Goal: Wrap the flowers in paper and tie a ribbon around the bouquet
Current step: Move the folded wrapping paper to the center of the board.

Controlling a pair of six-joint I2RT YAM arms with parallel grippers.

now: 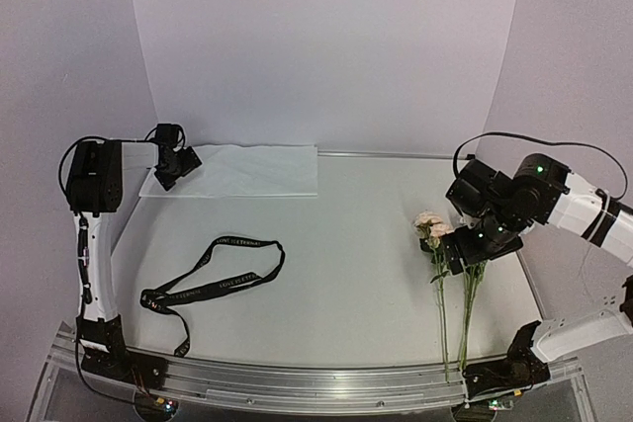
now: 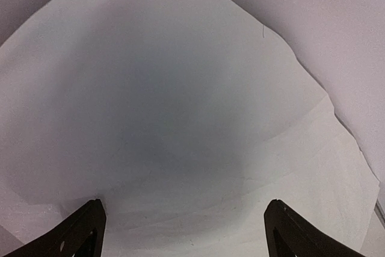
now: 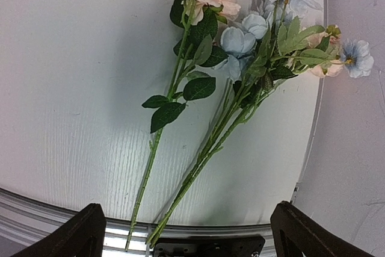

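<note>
The flowers lie at the right of the table, blooms pointing away and stems toward the near edge. My right gripper hovers open above them. In the right wrist view, cream-pink and pale blue flowers with long green stems lie below my open gripper, untouched. The white paper lies flat at the back left. My left gripper hangs open over its left end; the paper fills the left wrist view behind the open gripper. The black ribbon lies looped at front left. No bouquet is in view.
A metal rail runs along the near table edge, with both arm bases on it. A thin metal strip marks the table's right edge close to the blooms. White backdrop walls stand behind and at both sides.
</note>
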